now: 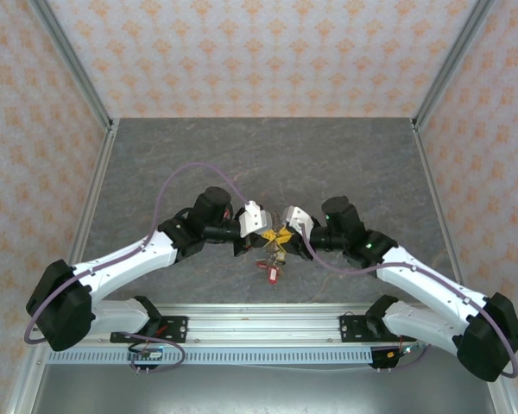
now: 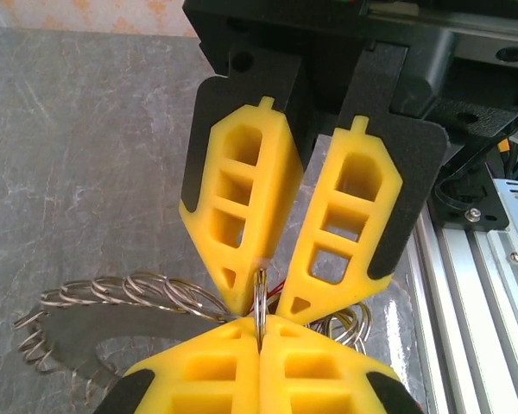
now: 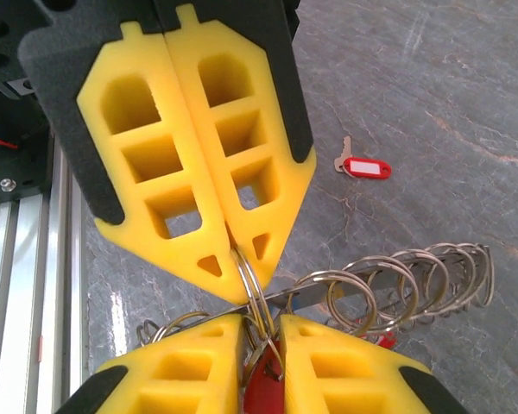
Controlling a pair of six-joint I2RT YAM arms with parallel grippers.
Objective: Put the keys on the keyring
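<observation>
Keyring [image 2: 112,332] wire looks thin, stiff, slippery; left jaws clamp one rim loop, right jaws barely parted.

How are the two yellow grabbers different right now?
The left gripper has its fingers pressed together, pinching a metal ring; the right gripper has its fingers apart. The right gripper has a red tag in its gap; the left gripper has none. Both have yellow fingers and meet tip to tip at that ring.

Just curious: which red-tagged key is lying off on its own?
The key flat on the table, apart from the rings; the other red tag sits within the right hand.
</observation>
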